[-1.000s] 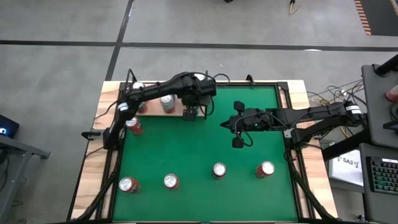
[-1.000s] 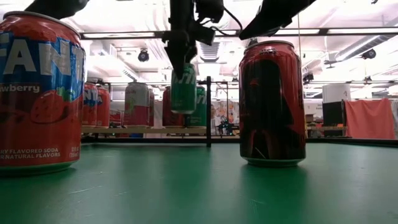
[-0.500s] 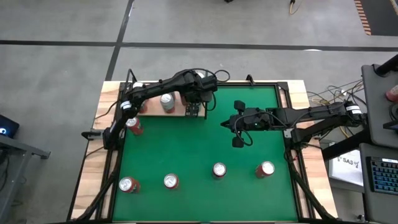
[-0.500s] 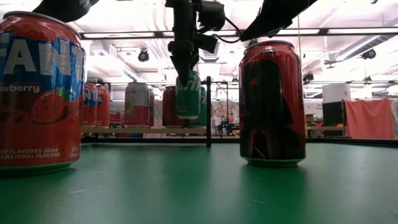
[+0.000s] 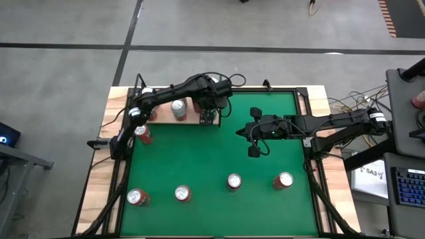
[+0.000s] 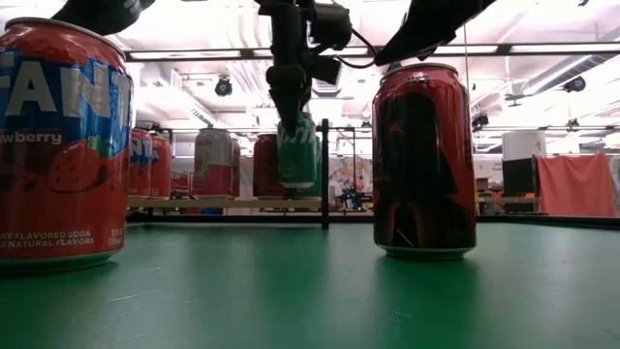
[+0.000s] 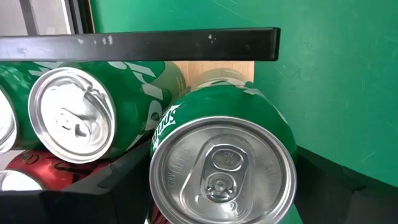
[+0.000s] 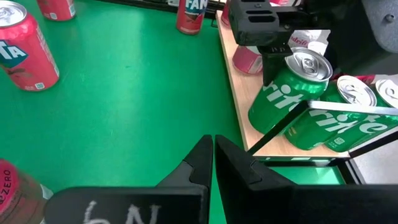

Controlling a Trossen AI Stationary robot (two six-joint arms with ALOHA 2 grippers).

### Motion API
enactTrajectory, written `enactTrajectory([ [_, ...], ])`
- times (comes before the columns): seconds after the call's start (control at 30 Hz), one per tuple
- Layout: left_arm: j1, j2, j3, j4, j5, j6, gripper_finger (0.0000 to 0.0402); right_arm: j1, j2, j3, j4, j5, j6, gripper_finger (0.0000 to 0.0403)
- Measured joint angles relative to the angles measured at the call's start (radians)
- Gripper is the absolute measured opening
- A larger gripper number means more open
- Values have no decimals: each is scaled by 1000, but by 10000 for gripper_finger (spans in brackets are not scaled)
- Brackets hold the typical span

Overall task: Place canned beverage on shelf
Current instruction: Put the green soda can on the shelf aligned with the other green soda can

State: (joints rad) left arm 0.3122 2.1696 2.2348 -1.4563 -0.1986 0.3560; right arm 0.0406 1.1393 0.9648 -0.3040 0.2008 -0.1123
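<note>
Our left gripper [image 5: 207,117] holds the green can [image 6: 297,150] tight between its fingers, about upright over the right end of the shelf [image 8: 239,93] at the far side, so we should keep it straight until we let go

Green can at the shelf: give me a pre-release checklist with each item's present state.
1. Left hand grips the green can: ok.
2. Can over the shelf panel: ok, at the end nearest the table's middle.
3. Can upright: ok, about straight in the right wrist view.
4. Can base resting on the panel: cannot tell.
5. Clear of the neighbouring green can: cannot tell, very close.
6. Right hand out of the way: ok, shut, over the felt mid-table.
</note>
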Motion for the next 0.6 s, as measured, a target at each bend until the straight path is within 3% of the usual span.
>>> enactTrajectory([
  [0.6,0,-1,-46,43,0,-55,286,0,0,-4,-2,0,9,9],
])
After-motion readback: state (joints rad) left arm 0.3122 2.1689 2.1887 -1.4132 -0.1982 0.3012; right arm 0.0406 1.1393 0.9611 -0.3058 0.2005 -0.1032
